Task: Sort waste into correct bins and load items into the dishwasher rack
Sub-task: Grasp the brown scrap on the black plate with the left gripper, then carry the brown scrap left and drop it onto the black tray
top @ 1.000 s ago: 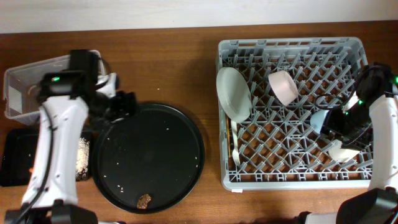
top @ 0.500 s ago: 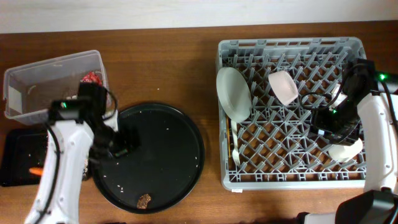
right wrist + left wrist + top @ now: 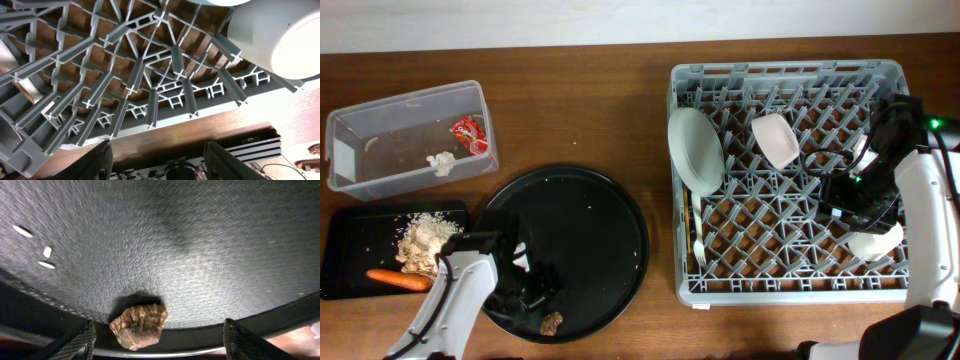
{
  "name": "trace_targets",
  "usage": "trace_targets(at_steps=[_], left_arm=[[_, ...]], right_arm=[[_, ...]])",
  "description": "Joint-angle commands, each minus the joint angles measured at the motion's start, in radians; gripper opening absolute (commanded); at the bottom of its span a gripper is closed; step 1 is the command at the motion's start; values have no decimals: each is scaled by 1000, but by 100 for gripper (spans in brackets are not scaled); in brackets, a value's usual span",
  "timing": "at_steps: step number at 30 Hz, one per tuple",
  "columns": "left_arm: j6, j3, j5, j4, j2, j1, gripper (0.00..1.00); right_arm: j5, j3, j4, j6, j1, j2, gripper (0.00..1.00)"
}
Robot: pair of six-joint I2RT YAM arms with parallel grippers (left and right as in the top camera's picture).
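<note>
The brown lump (image 3: 551, 322) lies at the front rim of the round black tray (image 3: 610, 215). In the left wrist view the lump (image 3: 139, 326) sits between my open left gripper's fingers (image 3: 157, 347), nearer the left one. In the overhead view my left gripper (image 3: 533, 291) hovers just above it. The red wrapper (image 3: 467, 131) and tissue (image 3: 442, 160) lie in the clear tub (image 3: 380, 120). The rice scraps (image 3: 425, 238) and carrot (image 3: 398, 279) lie in the black rectangular tray (image 3: 348, 245). My right gripper (image 3: 840, 200) is open and empty over the rack (image 3: 780, 290), beside the cream cup (image 3: 875, 243).
In the rack, the plate (image 3: 695, 150) and bowl (image 3: 775, 140) stand on edge and the fork (image 3: 699, 245) lies along the left side. The light-blue cup is hidden under my right gripper. A few rice grains (image 3: 45, 257) dot the round tray.
My left arm has swung from the clear tub down to the front of the round tray, over the brown lump. The right gripper shifted slightly at first, then stayed still.
</note>
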Motion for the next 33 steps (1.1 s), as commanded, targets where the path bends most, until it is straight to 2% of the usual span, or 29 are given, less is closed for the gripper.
trace_targets(at_steps=[1, 4, 6, 10, 15, 17, 23, 26, 27, 28, 30, 33], left_arm=[[-35, -55, 29, 34, -9, -4, 80], [-34, -83, 28, 90, -9, -4, 73], [-23, -84, 28, 111, -9, -11, 72], [-12, -84, 28, 140, -9, -71, 64], [-14, -84, 16, 119, -9, -147, 63], [-47, -84, -32, 101, -9, -169, 63], [-46, -92, -55, 79, -9, -176, 62], [-46, -101, -55, 79, -9, -176, 56], [-46, -106, -55, 81, -9, -176, 47], [-46, -107, -55, 79, -9, -176, 43], [-46, -107, -55, 79, -9, -176, 43], [-46, -107, -54, 68, -9, -176, 34]], right_arm=[[-2, 0, 0, -3, 3, -12, 61], [-2, 0, 0, -3, 3, -11, 61], [-2, 0, 0, -3, 3, -12, 61], [-2, 0, 0, -3, 3, -11, 61], [-2, 0, 0, -3, 3, -11, 61], [-2, 0, 0, -4, 3, -11, 61], [-2, 0, 0, -3, 3, -11, 61], [-2, 0, -1, -4, 3, -11, 61], [-2, 0, -1, -3, 3, -12, 61], [-2, 0, -1, -3, 3, -11, 61], [-2, 0, -1, -3, 3, -11, 61], [-2, 0, -1, -3, 3, -11, 61]])
